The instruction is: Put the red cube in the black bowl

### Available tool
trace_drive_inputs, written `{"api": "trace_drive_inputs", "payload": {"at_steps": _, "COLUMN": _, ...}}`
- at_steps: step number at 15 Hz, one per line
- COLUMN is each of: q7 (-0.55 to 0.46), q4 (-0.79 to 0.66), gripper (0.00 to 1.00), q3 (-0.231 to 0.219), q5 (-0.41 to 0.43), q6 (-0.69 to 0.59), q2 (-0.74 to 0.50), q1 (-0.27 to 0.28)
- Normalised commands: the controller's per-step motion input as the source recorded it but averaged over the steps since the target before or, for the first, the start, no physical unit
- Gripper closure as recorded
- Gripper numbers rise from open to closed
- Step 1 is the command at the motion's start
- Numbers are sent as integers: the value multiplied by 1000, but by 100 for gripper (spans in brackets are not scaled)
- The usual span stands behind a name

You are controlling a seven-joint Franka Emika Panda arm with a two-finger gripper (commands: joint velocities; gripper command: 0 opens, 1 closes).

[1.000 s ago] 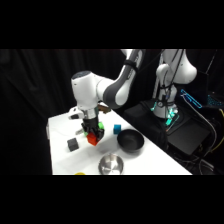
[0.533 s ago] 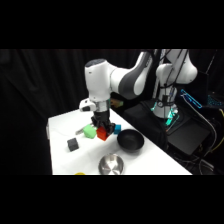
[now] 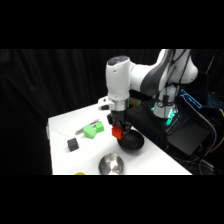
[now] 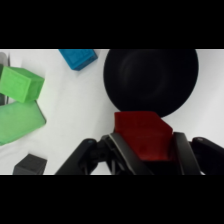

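From the side, the gripper (image 3: pixel 118 129) pinches the red cube (image 3: pixel 117 132) in the air, at the near edge of the black bowl (image 3: pixel 132 142).

From the wrist, the cube (image 4: pixel 143 135) sits tight between both fingers (image 4: pixel 121 151), just before the bowl (image 4: pixel 150 80). A blue cube (image 4: pixel 78 58) lies near.

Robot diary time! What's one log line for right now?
end effector: shut on red cube | cube: lifted, near black bowl rim | bowl: empty | step: not yet dropped

No legible text, label, brand or number anywhere, at least in these soft views.
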Motion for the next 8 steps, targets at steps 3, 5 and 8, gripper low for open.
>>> {"api": "trace_drive_inputs", "payload": {"at_steps": 3, "q7": 226, "q4": -391, "gripper": 74, "q3": 42, "q5": 24, "q6": 122, "q2": -331, "q1": 93}}
{"api": "trace_drive_inputs", "payload": {"at_steps": 5, "q7": 176, "q4": -365, "gripper": 74, "q3": 46, "q5": 62, "q6": 150, "q2": -300, "q1": 68}}
{"api": "trace_drive_inputs", "payload": {"at_steps": 8, "q7": 120, "q4": -323, "gripper": 74, "q3": 38, "q5": 83, "q6": 224, "q2": -231, "q1": 45}}
